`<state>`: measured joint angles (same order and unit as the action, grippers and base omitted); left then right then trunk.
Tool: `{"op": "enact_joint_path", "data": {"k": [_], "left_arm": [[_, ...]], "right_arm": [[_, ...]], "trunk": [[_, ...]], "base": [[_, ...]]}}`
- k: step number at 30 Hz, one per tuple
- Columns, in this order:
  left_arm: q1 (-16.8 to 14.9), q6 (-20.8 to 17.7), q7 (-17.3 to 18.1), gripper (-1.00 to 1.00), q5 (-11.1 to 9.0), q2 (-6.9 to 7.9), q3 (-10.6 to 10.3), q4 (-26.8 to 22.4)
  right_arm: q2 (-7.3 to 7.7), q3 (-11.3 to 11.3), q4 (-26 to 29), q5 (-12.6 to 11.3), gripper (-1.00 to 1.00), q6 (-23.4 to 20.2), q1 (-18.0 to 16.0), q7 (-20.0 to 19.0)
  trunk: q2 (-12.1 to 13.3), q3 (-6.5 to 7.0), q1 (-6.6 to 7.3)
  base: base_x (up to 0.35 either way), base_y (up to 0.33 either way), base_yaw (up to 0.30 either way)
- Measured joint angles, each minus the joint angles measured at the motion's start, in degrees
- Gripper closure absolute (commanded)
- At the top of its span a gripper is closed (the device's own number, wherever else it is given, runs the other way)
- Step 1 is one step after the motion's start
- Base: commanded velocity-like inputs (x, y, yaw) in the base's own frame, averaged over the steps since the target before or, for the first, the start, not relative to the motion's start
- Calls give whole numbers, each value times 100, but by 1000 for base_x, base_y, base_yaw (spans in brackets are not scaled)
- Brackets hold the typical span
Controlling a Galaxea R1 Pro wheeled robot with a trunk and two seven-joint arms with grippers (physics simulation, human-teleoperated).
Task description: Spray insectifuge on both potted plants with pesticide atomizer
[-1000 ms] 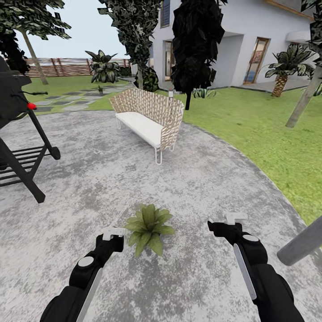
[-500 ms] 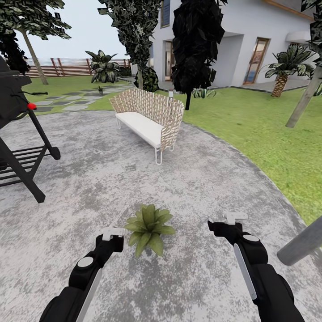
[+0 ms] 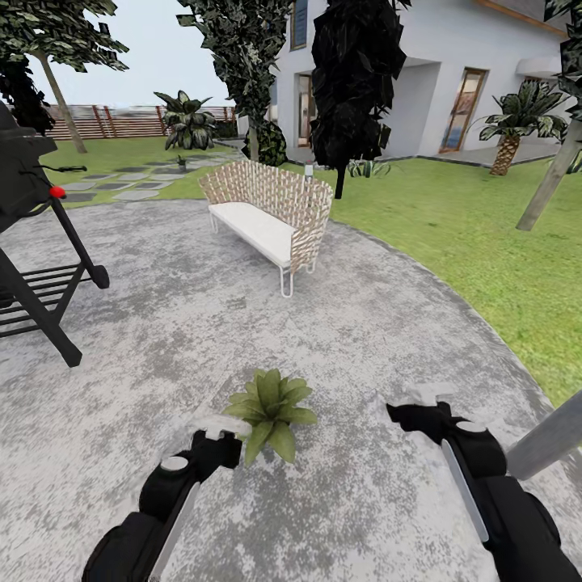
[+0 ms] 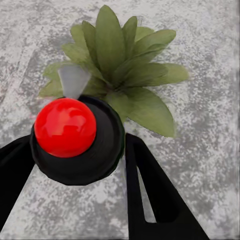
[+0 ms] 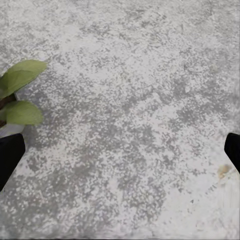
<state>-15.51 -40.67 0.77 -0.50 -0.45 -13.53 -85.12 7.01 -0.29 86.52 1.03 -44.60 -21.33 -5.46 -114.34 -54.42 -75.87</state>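
Note:
One potted plant (image 3: 271,408), a low rosette of pointed green leaves, stands on the round grey patio (image 3: 202,323) between my two arms. My left gripper (image 3: 217,427) hangs just left of it. In the left wrist view the left gripper (image 4: 80,145) is shut on a black round head with a red knob and a pale grey nozzle, which I take for the pesticide atomizer (image 4: 75,135); the nozzle points at the plant (image 4: 125,65). My right gripper (image 3: 423,398) is open over bare paving (image 5: 121,150), with two leaves (image 5: 20,95) at one side. No insectifuge specks show on the leaves.
A wicker bench (image 3: 271,214) with a white seat stands further back. A black grill (image 3: 32,242) is at the left edge. A slanted grey pole (image 3: 546,440) crosses close to my right arm. Lawn (image 3: 469,234) borders the patio on the right.
Both arms are blurred in motion. The left gripper has shifted right and closer to the plant. The right arm has slid a little right and lower. The plant has not moved.

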Motion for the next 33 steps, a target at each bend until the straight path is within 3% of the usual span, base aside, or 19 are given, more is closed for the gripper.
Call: {"op": "enact_joint_path", "data": {"k": [1,2,5,6,8,11,15,20,25,33], "left_arm": [[-150,-158,142,100,-6,5,-76,-2],[-206,-200,239,100,11,8,-93,-1],[-419,-314,1173,100,48,172,-126,1],[-440,-321,1352,100,61,233,-126,1],[-479,-334,1856,100,66,435,-120,1],[-509,-338,2910,100,45,844,-102,-5],[-518,-300,4317,100,71,1332,-94,-12],[-519,-100,5380,100,78,1771,-66,-17],[-519,346,6226,100,78,1902,29,-18],[-694,481,7106,100,92,1929,55,-6]], "right_arm": [[92,22,13,-5,-100,-32,0,-490],[115,27,16,-2,-100,-40,0,-692],[337,35,24,5,-100,-59,0,-1976],[381,33,24,6,-100,-60,1,-2185],[491,27,21,6,-100,-62,1,-2729],[634,23,19,-4,-100,-56,1,-3678],[699,17,19,0,-100,-36,1,-4934],[712,14,31,6,-100,2,-23,-6089],[711,15,29,8,-100,14,-46,-6554],[689,47,45,15,-100,14,-74,-6637]], "trunk": [[0,0,0],[0,0,0],[0,0,0],[0,0,0],[0,0,0],[0,0,0],[0,0,0],[0,0,0],[0,0,0],[0,0,0]], "base": [[0,0,0],[0,0,0],[0,0,0],[0,0,0],[0,0,0],[0,0,0],[0,0,0],[0,0,0],[0,0,0],[0,0,0]]}}
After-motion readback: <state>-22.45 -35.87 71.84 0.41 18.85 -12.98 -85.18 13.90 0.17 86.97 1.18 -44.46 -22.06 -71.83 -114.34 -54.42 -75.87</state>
